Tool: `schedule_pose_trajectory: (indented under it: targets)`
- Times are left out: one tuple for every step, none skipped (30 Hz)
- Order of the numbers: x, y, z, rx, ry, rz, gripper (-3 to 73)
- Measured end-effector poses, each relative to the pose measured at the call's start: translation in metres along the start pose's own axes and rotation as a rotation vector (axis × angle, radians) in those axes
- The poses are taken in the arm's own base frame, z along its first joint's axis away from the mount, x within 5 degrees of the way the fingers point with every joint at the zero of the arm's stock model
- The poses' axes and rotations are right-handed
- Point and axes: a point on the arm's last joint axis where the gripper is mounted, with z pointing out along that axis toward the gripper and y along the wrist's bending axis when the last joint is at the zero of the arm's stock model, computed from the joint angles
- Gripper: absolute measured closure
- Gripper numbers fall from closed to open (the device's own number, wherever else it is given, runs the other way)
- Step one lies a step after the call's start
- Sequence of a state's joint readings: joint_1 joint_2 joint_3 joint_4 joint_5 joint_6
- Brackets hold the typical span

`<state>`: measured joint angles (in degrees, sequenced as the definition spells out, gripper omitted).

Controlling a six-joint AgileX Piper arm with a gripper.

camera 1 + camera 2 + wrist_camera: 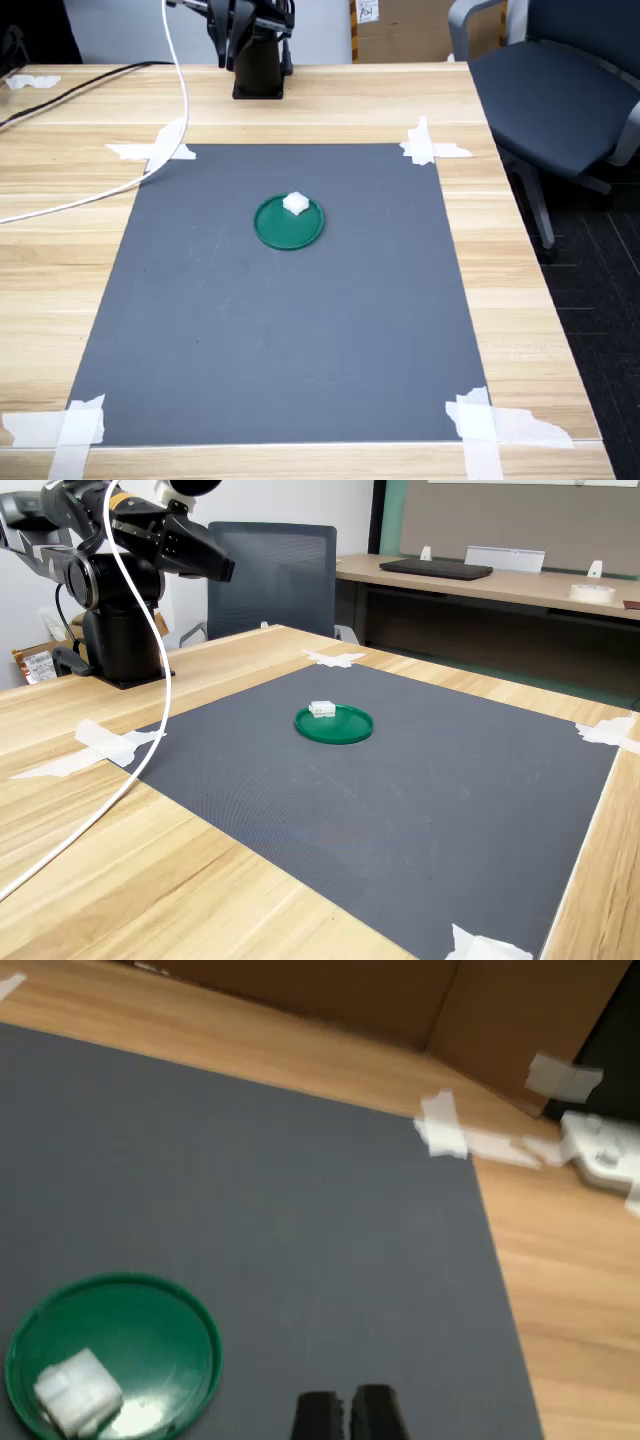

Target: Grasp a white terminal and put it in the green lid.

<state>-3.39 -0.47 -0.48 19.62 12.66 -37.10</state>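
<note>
The green lid (288, 224) lies flat near the middle of the dark grey mat (280, 330). Inside it, close to the rim, rests the white terminal (296, 203), a small blocky piece. The second exterior view shows the same lid (335, 725) and terminal (321, 708), as does the wrist view with the lid (120, 1340) and terminal (78, 1392). My gripper (345, 1415) is shut with nothing in it. It hangs high near the arm's base (125, 645), well away from the lid, with its dark fingers (212, 565) pointing out over the table.
White tape strips (430, 148) hold the mat's corners to the wooden table (60, 250). A white cable (110, 190) crosses the table at the first exterior view's left. An office chair (560, 90) stands beside the table, and cardboard boxes (400, 1000) stand past its edge.
</note>
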Motion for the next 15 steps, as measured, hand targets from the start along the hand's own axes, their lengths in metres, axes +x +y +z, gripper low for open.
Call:
schedule_pose_trajectory:
  targets:
    - [0.0024, 0.0007, 0.0006, -0.002, 0.007, 0.001, 72.0]
    - [0.0035, 0.0014, 0.0006, -0.008, 0.016, 0.001, 72.0]
    - [0.0039, 0.0015, 0.0007, -0.009, 0.017, 0.001, 72.0]
    - [0.0036, 0.0013, 0.0007, -0.007, 0.015, 0.001, 72.0]
    - [0.0036, 0.0013, 0.0007, -0.006, 0.014, 0.001, 72.0]
    - [0.0036, 0.0013, 0.0007, -0.006, 0.014, 0.001, 72.0]
    - [0.0035, 0.0012, 0.0007, -0.006, 0.013, 0.001, 72.0]
    - [0.0035, 0.0012, 0.0007, -0.006, 0.013, 0.001, 72.2]
    - [0.0034, 0.0012, 0.0007, -0.005, 0.012, 0.001, 72.2]
    - [0.0034, 0.0013, 0.0006, -0.007, 0.011, 0.001, 72.2]
    - [0.0033, 0.0015, 0.0006, -0.010, 0.010, 0.000, 72.2]
    - [0.0033, 0.0017, 0.0006, -0.014, 0.009, 0.000, 72.2]
    - [0.0032, 0.0019, 0.0006, -0.018, 0.008, -0.001, 72.2]
    - [0.0031, 0.0022, 0.0006, -0.023, 0.006, -0.001, 72.2]
    - [0.0030, 0.0024, 0.0005, -0.027, 0.005, -0.002, 72.2]
